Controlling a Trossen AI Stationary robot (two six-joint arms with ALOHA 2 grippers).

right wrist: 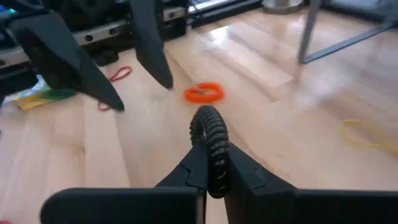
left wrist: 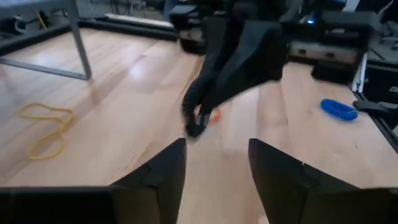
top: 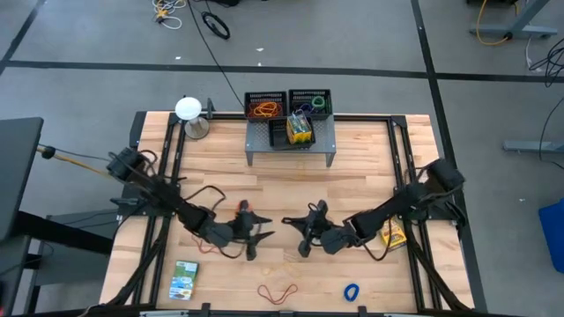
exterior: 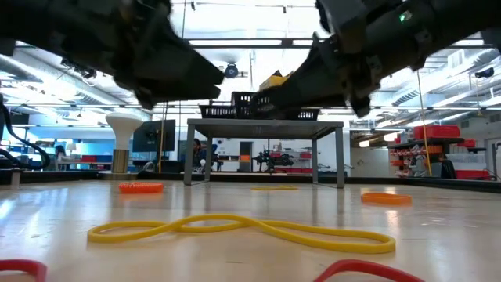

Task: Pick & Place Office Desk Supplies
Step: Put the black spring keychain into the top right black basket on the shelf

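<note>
Pinching a black ribbed loop (right wrist: 210,134) tight between the two fingers of the right gripper (right wrist: 210,163), with the loop sticking up past the tips. Hanging just above the wood, near the middle of the table (top: 370,176), a bit toward the front edge. Facing the left gripper (left wrist: 216,146), close by but not touching. Left fingers spread apart, holding nothing, only bare wood showing in the gap.

Lying on the table under the two grippers, two orange bands (right wrist: 203,93), flat and apart. Just in front of them, a long yellow band (exterior: 243,229), twisted like a figure eight. Near the front edge, a red band (top: 278,291) and, to its right, a small blue band (top: 352,291). At the front left, a green-white box (top: 185,278) lying flat. Under the right arm, a yellow box (top: 394,234), partly hidden.

At the back of the table, a grey shelf (top: 264,145) on legs. On top of it, two black mesh trays side by side: the left tray (top: 264,104) full of orange bands, the right tray (top: 310,101) with green and purple ones. In front of the trays, on the same shelf, a yellow-green box (top: 300,130). Left of the shelf, a white ball (top: 188,107) on a stand.
</note>
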